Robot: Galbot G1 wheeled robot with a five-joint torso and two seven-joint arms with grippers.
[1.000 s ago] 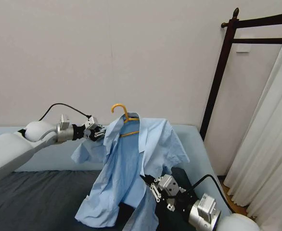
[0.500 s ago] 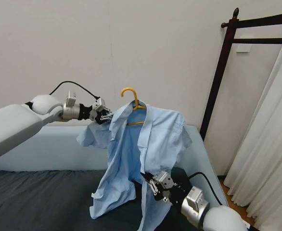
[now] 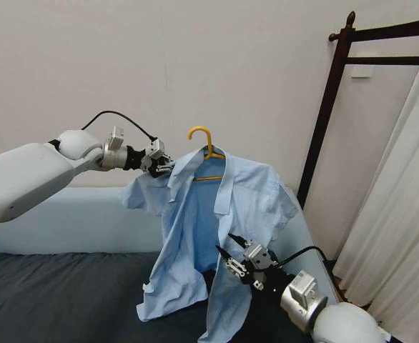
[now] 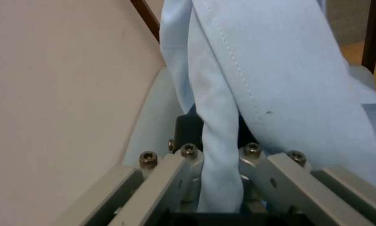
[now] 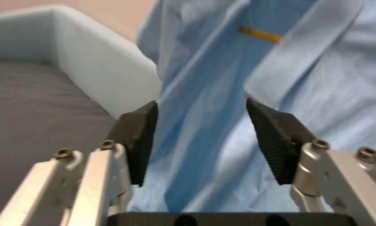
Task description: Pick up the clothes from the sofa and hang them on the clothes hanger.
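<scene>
A light blue shirt (image 3: 249, 204) hangs on a yellow hanger (image 3: 203, 135) in the air above the sofa (image 3: 66, 218). My left gripper (image 3: 160, 161) is shut on the shirt's shoulder next to the collar; the left wrist view shows the fabric (image 4: 270, 70) pinched in that gripper (image 4: 219, 167). My right gripper (image 3: 242, 266) is low, at the shirt's front hem, and stands open. In the right wrist view the open gripper (image 5: 204, 136) has the shirt's front edge (image 5: 200, 94) hanging between its pads without being clamped. The hanger's bar (image 5: 260, 34) shows through the shirt opening.
A dark wooden clothes rack (image 3: 329, 107) stands to the right of the shirt, its top rail running off the right edge. White curtains (image 3: 402, 214) hang at far right. The sofa has a dark grey seat (image 3: 52, 300) and pale blue back. A plain wall lies behind.
My left gripper has lifted the shirt and hanger up and to the right, toward the rack. The hem has left the sofa seat. My right gripper has risen slightly along the shirt front.
</scene>
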